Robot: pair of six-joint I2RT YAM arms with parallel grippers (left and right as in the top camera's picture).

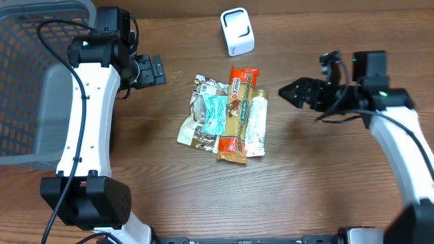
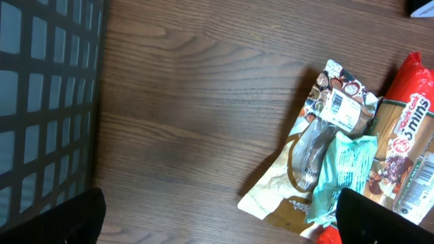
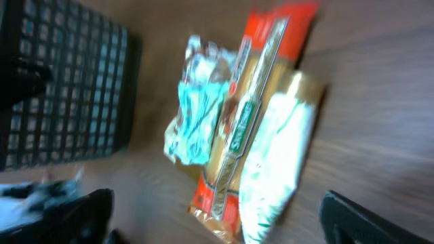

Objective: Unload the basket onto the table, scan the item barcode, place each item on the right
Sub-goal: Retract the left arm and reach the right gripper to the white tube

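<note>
Both left pincer (image 1: 154,70) and right pincer (image 1: 285,92) gape wide, empty.

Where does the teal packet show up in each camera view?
Overhead: the teal packet lies mid-table, on the left part of the pile.
Left wrist: teal packet at lower right.
Right wrist: teal packet left of centre, blurred.
Shared landmark: the red packet right beside it in every view.

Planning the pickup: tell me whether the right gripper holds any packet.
No, the right gripper hangs open beside the packets on the table, touching none of them.
</note>
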